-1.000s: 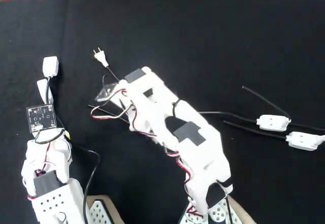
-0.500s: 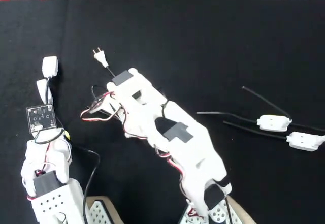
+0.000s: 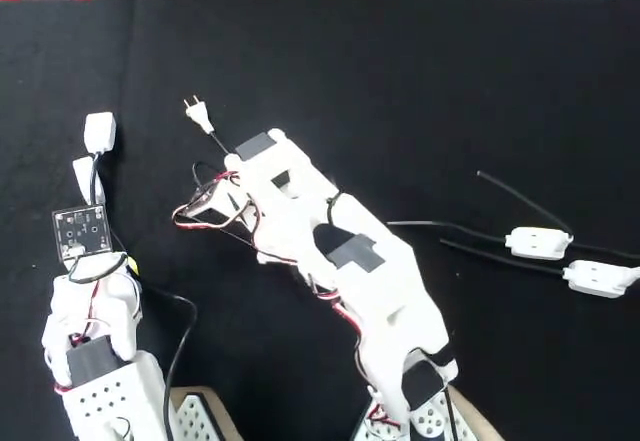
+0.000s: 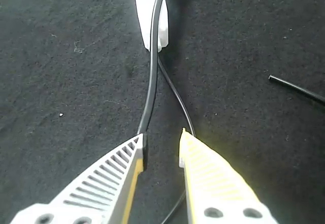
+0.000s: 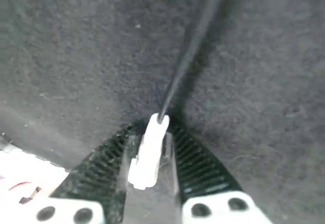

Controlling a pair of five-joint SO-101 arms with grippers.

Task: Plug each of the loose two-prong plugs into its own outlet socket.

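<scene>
The right claw [image 5: 152, 131] was clamped on a small white plug body [image 5: 147, 158], its black cable [image 5: 188, 56] running ahead. A loose white two-prong plug [image 3: 198, 113] lay upper left in the high view, just beyond that arm. The left claw [image 4: 161, 140] stood open astride two black cords [image 4: 152, 82], a white connector [image 4: 151, 10] ahead. Two white sockets [image 3: 538, 242] lay at right on the black cloth table [image 3: 400, 81].

Left gripper [image 4: 161, 135] low over the black cloth [image 4: 61, 82], jaws apart. A white connector [image 4: 150, 10] lies farther out, beyond the tips. Two black cables [image 4: 151, 82] run back from it and cross (one reaches each fingertip). A loose cable end [image 4: 297, 89] lies well apart, to the right.
</scene>
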